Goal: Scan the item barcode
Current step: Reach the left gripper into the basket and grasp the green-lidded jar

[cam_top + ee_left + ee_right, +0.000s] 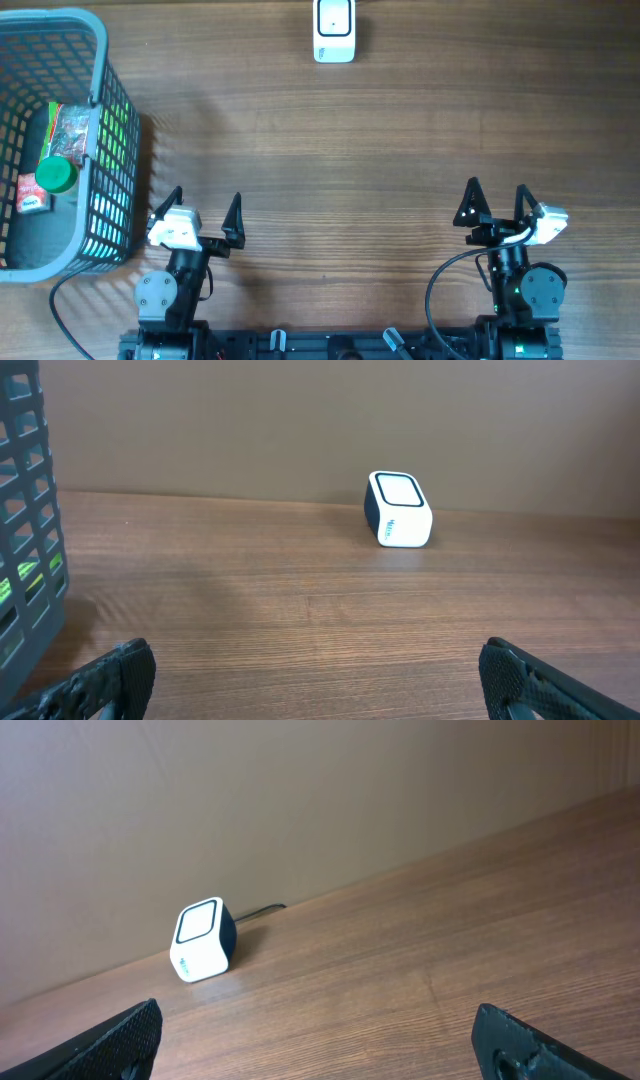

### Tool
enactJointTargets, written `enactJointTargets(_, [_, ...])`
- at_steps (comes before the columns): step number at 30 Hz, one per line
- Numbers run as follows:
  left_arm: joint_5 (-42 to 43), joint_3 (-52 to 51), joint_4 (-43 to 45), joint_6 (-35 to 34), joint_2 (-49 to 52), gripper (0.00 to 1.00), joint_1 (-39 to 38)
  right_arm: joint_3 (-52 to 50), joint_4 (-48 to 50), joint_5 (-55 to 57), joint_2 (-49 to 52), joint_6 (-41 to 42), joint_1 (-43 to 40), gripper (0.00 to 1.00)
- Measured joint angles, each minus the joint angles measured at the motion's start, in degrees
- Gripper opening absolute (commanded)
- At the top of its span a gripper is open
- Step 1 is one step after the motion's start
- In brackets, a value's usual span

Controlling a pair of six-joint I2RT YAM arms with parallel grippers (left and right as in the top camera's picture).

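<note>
The items to be scanned lie in one grey mesh basket (100, 60) at the far left of the surface. Three can be counted: a container with a round green cap (57, 175), a green and red packet (70, 132) just beyond it, and a small red and white packet (33, 196) beside the cap on its left. None of them is held.

One white scanner (334, 30) with a dark-rimmed window stands at the far edge of the surface, near the middle and well apart from the basket.

Two arms sit at the near edge. The left gripper (207, 200) is just beside the basket's near right corner, the right gripper (496, 195) well off to the right. Both have their jaws spread wide with nothing between them.

The surface (340, 150) is brown wood grain. Behind it, both wrist views show a plain tan wall.

Only the overhead view shows the basket's contents. The left wrist view catches just a strip of the basket's wall (25, 510), with green glimpsed through the mesh, and the scanner (400, 510) ahead to the right. The right wrist view shows the scanner (205, 940) to its left and a thin dark cable (262, 908) trailing behind it.
</note>
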Motion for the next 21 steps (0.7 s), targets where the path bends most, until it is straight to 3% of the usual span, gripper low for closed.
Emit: enactJointTargets(21, [0.0, 0.0, 0.0, 0.0, 0.0, 1.00, 0.0, 0.0, 0.0, 0.0, 0.0, 0.0, 0.7, 1.00])
